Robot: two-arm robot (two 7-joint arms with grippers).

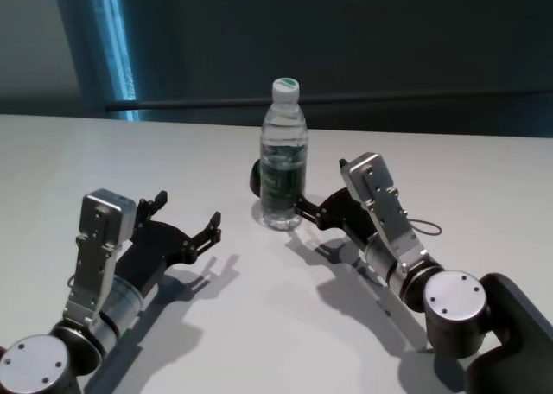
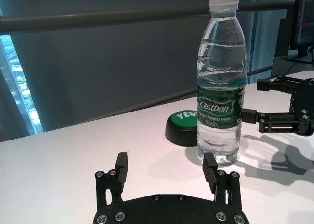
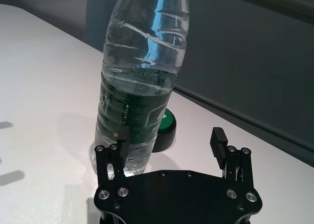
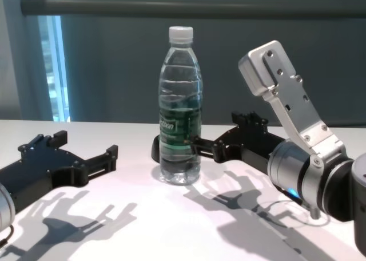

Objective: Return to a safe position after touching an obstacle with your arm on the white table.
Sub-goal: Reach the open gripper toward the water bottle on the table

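Observation:
The clear water bottle [image 1: 283,161] with a white cap and a dark green label stands upright mid-table on the white table [image 1: 259,325]. My right gripper [image 1: 321,187] is open just right of it. One fingertip [image 4: 195,142] rests against the label band, and the other finger is clear of the bottle. The right wrist view shows the bottle [image 3: 142,76] close in front of that gripper [image 3: 169,135]. My left gripper [image 1: 188,211] is open and empty, low over the table, left of the bottle and apart from it. The left wrist view shows the bottle [image 2: 222,86] ahead.
A small black rounded lump with a green top [image 1: 257,178] sits right behind the bottle. A thin cable loop [image 1: 423,228] hangs by my right wrist. A dark wall and rail [image 1: 346,104] run beyond the table's far edge.

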